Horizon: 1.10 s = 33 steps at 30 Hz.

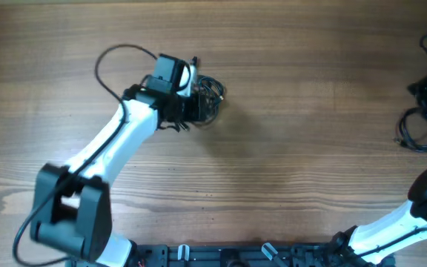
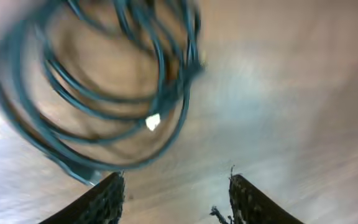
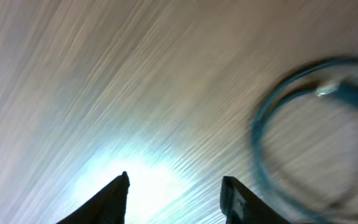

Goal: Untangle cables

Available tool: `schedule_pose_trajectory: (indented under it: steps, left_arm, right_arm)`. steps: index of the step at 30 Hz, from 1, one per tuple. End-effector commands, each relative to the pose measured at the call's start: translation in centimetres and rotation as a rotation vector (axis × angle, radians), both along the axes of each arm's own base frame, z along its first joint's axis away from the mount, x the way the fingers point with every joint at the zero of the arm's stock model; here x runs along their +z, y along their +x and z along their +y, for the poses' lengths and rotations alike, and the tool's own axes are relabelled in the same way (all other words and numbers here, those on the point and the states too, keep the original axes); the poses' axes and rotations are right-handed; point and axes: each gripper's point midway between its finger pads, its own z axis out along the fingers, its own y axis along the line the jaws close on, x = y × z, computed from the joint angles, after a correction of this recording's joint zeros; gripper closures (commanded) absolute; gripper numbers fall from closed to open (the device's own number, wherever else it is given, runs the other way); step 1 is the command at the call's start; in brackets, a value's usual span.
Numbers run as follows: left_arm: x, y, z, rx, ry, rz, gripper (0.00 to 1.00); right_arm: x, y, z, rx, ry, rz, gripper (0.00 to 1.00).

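A tangled coil of thin black cables [image 1: 212,92] lies left of the table's middle. My left gripper [image 1: 199,108] sits right at its near-left side. In the left wrist view the coil [image 2: 166,81] is blurred and fills the upper left, with a small white plug tip [image 2: 153,121] inside it. The left gripper [image 2: 176,177] is open just below the coil, with only bare wood between its fingers. Another black cable loop [image 1: 419,130] lies at the far right edge. In the right wrist view that loop [image 3: 257,134] is to the right of my open, empty right gripper [image 3: 176,177].
The wooden table [image 1: 302,148] spreads between the two cable piles. The left arm's own thick black wire [image 1: 113,55] arcs over the table behind the arm. The right arm [image 1: 421,204] comes in from the lower right corner.
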Motion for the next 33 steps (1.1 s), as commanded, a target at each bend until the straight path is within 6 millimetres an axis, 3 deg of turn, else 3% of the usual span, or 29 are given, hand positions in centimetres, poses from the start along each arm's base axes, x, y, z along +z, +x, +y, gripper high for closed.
schedule_pose_trajectory:
  steps: [1,3,10,11,13,16,19,21,27,29,33]
  left_arm:
    - [1.5,2.8,3.6,0.237,0.118,-0.087,0.46]
    - [0.4,3.1,4.4,0.289,0.152,-0.072,0.48]
    - [-5.4,4.4,3.9,0.287,0.186,-0.009,0.45]
    - [-6.3,4.4,3.9,0.285,0.192,0.002,0.48]
    - [-8.1,3.9,3.5,0.268,0.2,0.042,0.69]
    - [-9.9,2.5,1.7,0.152,0.171,0.103,0.76]
    - [-10.2,0.0,-0.5,-0.05,0.136,0.148,0.75]
    - [-10.4,-1.6,-0.8,-0.141,0.147,0.182,0.75]
    - [-10.9,-7.8,1.4,-0.26,0.241,0.404,0.71]
    - [-10.4,-8.4,1.7,-0.259,0.247,0.425,0.66]
    - [-7.1,-6.4,1.8,-0.216,0.211,0.327,0.56]
  right_arm:
    - [0.7,1.4,5.3,0.137,0.101,-0.015,0.43]
    - [0.4,1.4,7.9,0.189,0.124,0.022,0.36]
    - [-0.1,1.8,16.8,0.45,0.123,0.087,0.29]
    - [-0.1,1.9,18.0,0.482,0.118,0.091,0.28]
    - [-0.1,2.1,20.5,0.542,0.113,0.097,0.27]
    - [-0.2,2.0,23.3,0.61,0.112,0.105,0.26]
    - [-0.3,1.2,26.3,0.679,0.12,0.134,0.23]
    - [-0.4,0.6,27.8,0.726,0.119,0.149,0.22]
    - [-0.5,-1.0,32.6,0.884,0.105,0.172,0.22]
    - [-0.5,-1.8,33.8,0.917,0.11,0.193,0.22]
    - [-0.6,-3.5,36.4,0.989,0.113,0.232,0.22]
